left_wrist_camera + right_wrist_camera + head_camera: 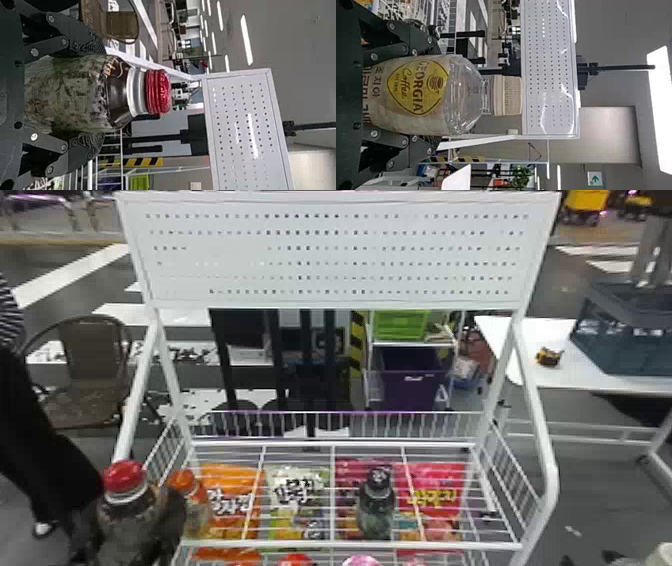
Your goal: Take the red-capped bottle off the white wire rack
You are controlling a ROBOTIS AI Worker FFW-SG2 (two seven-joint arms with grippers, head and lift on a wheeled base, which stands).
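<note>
At the front left corner of the white wire rack, in the head view, my left gripper is shut on the red-capped bottle, which stands upright outside the rack's left side. In the left wrist view, the left gripper has one finger on each side of the bottle's body, below the red cap. Dark parts of my right gripper sit low at the right of the head view. In the right wrist view, the right gripper is shut on a clear bottle with a beige cap.
An orange-capped bottle stands close to the right of the left gripper. A dark-capped bottle stands on the rack's top shelf. Colourful bags lie below the wires. White side posts and a perforated panel frame the rack.
</note>
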